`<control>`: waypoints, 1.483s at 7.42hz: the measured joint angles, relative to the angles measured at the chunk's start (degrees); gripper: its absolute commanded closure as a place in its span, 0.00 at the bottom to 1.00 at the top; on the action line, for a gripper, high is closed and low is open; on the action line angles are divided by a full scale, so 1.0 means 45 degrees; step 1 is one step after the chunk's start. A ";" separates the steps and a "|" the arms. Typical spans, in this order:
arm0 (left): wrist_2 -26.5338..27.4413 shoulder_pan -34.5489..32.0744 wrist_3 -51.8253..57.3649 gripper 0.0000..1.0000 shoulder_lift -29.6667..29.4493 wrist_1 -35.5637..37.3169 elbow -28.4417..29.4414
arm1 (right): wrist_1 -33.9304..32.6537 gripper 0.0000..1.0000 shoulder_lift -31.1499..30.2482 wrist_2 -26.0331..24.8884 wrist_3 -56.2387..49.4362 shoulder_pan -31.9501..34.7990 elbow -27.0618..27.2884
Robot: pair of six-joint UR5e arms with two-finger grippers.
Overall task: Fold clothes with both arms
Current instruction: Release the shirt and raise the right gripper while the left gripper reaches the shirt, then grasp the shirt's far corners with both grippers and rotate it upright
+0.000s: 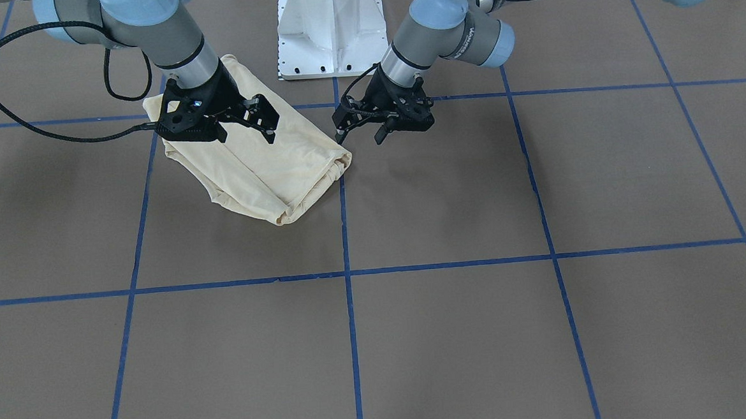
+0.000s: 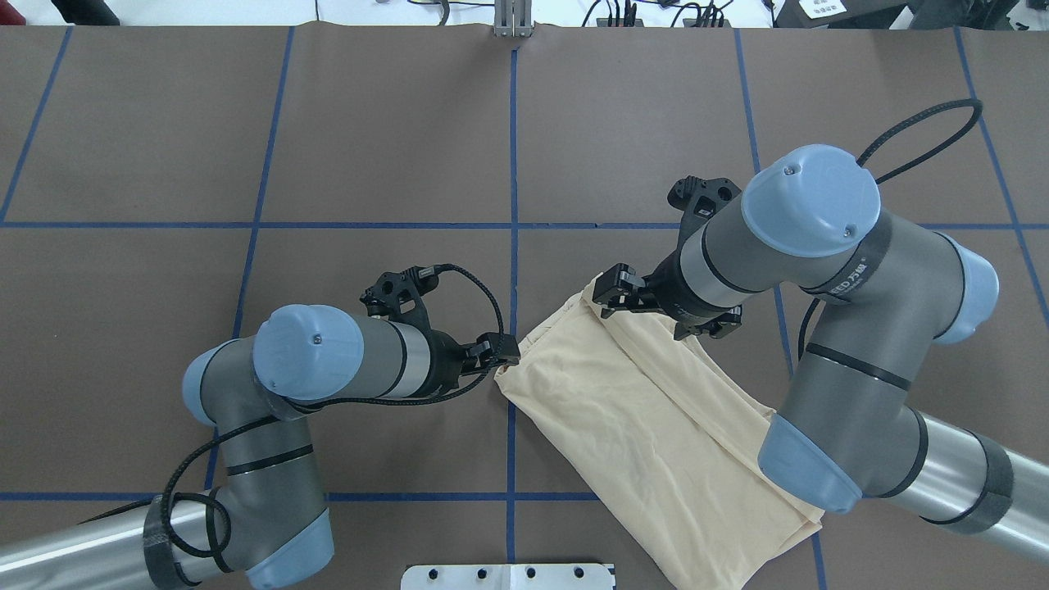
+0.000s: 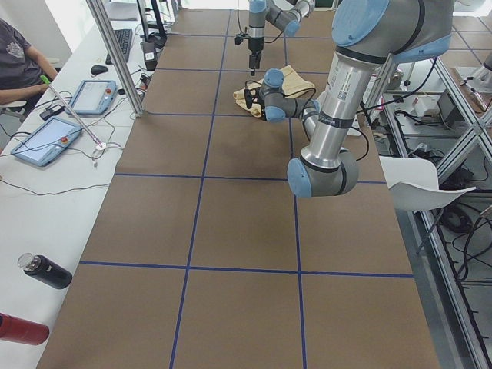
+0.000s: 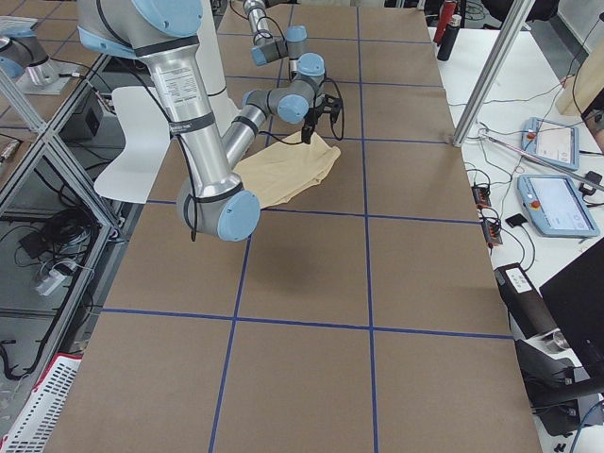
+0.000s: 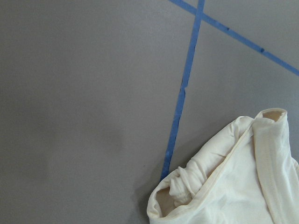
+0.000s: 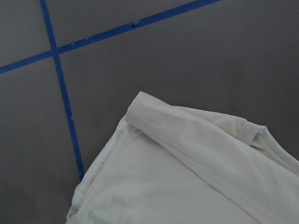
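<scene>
Here the cream T-shirt (image 1: 269, 176) lies folded into a long bundle on the brown table (image 1: 443, 199). It slants across the upper left of the front-facing view, and its right-hand end touches a vertical blue tape line (image 1: 347, 236).

The right gripper (image 1: 272, 128) hangs over the bundle's upper half with its jaws spread and nothing between them. The left gripper (image 1: 360, 135) hovers just beside the bundle's right-hand end, near the top centre of that view. Its jaws are also parted and empty.

The white pedestal (image 1: 331, 26) stands at the top centre, between the two arms.

In the left side view, a black bottle (image 3: 44, 271) and a red bottle (image 3: 19, 329) stand on the white bench at the lower left. What they hold cannot be told.
</scene>
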 measured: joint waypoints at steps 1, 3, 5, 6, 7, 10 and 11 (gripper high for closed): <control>0.0036 0.0038 -0.0012 0.01 -0.0332 -0.0257 0.0542 | 0.0002 0.00 0.0121 -0.0128 -0.0042 0.0000 -0.0050; 0.0047 0.0099 -0.0017 0.01 -0.0607 -0.0393 0.0957 | 0.0009 0.00 0.0196 -0.0243 -0.0063 0.0015 -0.0073; 0.0036 0.0127 -0.0017 0.04 -0.0688 -0.0403 0.1184 | 0.0021 0.00 0.0202 -0.0242 -0.0066 0.0028 -0.0078; 0.0035 0.0132 -0.0018 0.10 -0.0731 -0.0411 0.1312 | 0.0028 0.00 0.0190 -0.0225 -0.0066 0.0046 -0.0079; 0.0034 0.0133 -0.0017 0.13 -0.0805 -0.0415 0.1429 | 0.0036 0.00 0.0167 -0.0207 -0.0066 0.0071 -0.0072; 0.0034 0.0147 -0.0017 0.17 -0.1072 -0.0434 0.1829 | 0.0055 0.00 0.0128 -0.0152 -0.0066 0.0148 -0.0009; 0.0034 0.0151 -0.0017 0.21 -0.1140 -0.0436 0.1903 | 0.0059 0.00 0.0122 -0.0125 -0.0067 0.0214 -0.0004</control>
